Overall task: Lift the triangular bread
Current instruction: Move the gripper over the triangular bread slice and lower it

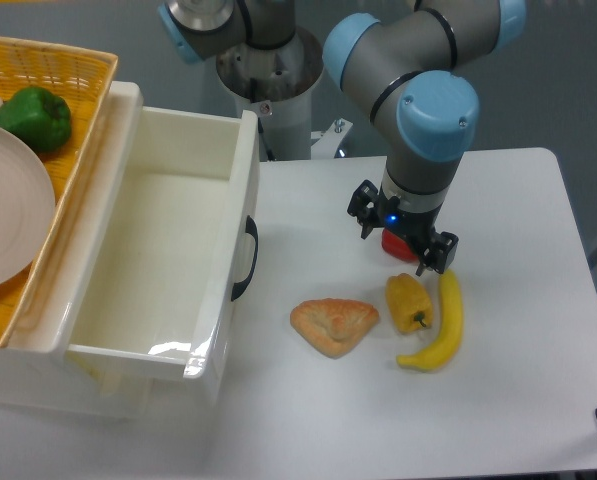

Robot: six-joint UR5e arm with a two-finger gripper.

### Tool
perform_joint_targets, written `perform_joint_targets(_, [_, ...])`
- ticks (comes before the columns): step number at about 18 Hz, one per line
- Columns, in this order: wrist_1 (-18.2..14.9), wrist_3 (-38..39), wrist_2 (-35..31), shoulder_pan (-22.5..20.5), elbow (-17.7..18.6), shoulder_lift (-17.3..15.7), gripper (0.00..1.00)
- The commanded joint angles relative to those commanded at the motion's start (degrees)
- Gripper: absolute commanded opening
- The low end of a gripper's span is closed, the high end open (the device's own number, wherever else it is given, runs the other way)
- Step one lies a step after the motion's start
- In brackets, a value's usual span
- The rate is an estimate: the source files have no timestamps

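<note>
The triangular bread lies flat on the white table, a golden-tan rounded triangle with a paler folded centre. My gripper points down behind and to the right of it, well apart from the bread. Its black fingers are spread, so it stands open. A small red thing shows between and under them; I cannot tell whether they touch it. The bread is untouched and in full view.
A yellow-orange pepper sits just right of the bread, with a banana beside it. A white open bin with a black handle stands at the left. To the left of it a wicker basket holds a green pepper and a plate.
</note>
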State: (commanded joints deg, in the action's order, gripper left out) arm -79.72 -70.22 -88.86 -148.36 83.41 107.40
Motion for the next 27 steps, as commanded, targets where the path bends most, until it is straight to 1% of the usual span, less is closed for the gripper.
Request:
perform_joint_targets(6, [0.09, 0.09, 0.71, 0.00, 0.44, -0.09, 1.00])
perform_joint_targets(9, [0.52, 0.44, 0.97, 0.52, 1.58, 0.09, 1.00])
perform_joint_targets(10, [1.83, 0.53, 1.84, 0.52, 1.76, 0.35, 1.00])
perform_joint_targets(11, [3.76, 0.61, 3.33, 0.44, 2.80, 0.44, 1.00])
perform_joint_targets(13, [8.06, 0.70, 4.57, 0.52, 6.22, 0.18, 1.00])
perform_joint_targets(14, [9.65, 1.05, 4.57, 0.70, 7.02, 0.17, 1.00])
perform_joint_targets(15, [10.19, 1.49, 4.57, 0.79, 7.47, 0.26, 1.00])
perform_joint_targets(21, [10.28, 2.99, 5.01, 2.01, 7.56, 1.58, 1.00])
perform_joint_targets(24, [10.81, 2.99, 7.82, 2.28, 7.65, 3.16, 1.00])
perform_joint_targets(27, [11.16, 2.99, 7.74, 2.98, 8.00, 4.48, 1.00])
